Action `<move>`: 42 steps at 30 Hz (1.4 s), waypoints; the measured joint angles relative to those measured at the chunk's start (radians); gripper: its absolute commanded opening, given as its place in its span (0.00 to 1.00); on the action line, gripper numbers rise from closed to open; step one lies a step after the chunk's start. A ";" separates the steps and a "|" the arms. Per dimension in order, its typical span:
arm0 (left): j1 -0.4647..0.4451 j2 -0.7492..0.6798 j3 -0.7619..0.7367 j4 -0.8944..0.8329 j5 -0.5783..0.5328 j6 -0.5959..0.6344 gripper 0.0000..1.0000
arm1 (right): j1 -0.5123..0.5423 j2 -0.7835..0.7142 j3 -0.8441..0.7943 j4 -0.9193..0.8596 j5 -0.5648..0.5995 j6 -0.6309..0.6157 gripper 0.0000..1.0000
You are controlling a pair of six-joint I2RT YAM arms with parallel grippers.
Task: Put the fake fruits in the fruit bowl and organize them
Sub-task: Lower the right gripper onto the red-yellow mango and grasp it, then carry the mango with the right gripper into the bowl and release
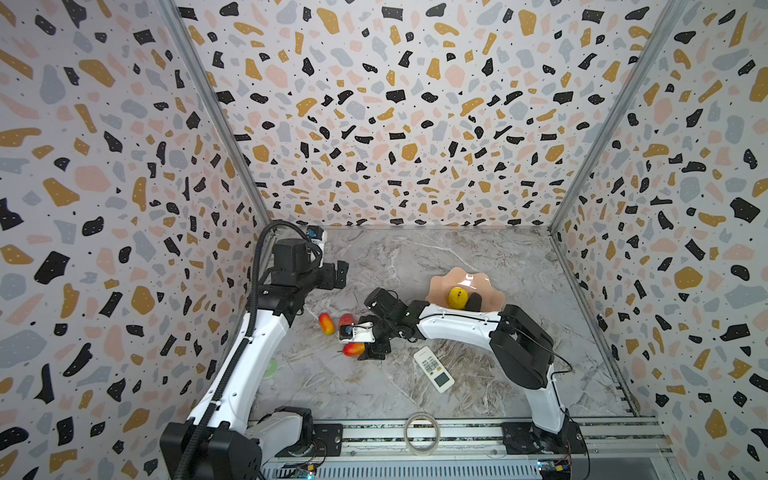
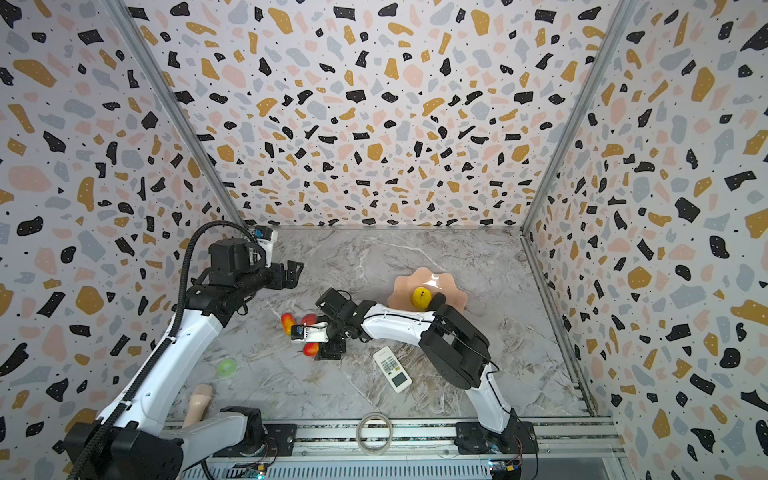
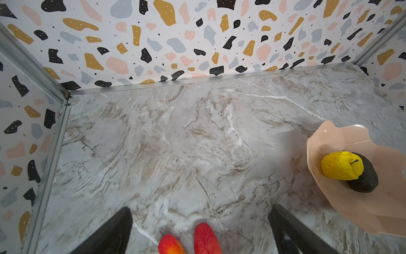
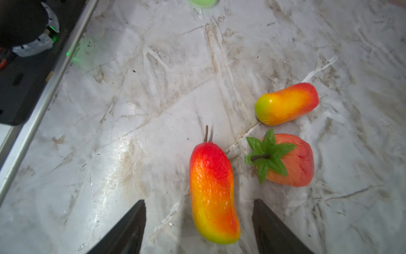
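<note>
On the grey marble table point(image 4: 109, 110), the fingers point(image 4: 125, 228) of your right gripper point(image 4: 198, 201) stand apart on either side of the stemmed mango point(image 4: 212, 193). A gap shows on both sides, so nothing is clamped. The strawberry point(image 4: 290, 160) lies just beside that mango, and the second mango point(image 4: 286, 103) is near both. Your left gripper point(image 3: 201, 207) hangs raised over the marble, fingers wide apart and empty. Well apart from these three, the fruit bowl point(image 3: 342, 136) holds the yellow apple point(image 3: 340, 166), which touches the black oval fruit point(image 3: 367, 178).
</note>
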 measured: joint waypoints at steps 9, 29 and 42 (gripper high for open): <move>0.000 0.000 0.000 0.000 0.000 0.000 1.00 | 0.001 0.079 0.031 0.007 -0.005 0.035 0.64; 0.000 0.000 0.000 0.000 -0.001 0.000 0.99 | -0.002 0.102 0.054 0.004 0.016 0.083 0.36; 0.000 0.000 0.000 0.000 -0.002 0.000 1.00 | -0.089 -0.226 -0.140 0.027 0.001 0.180 0.34</move>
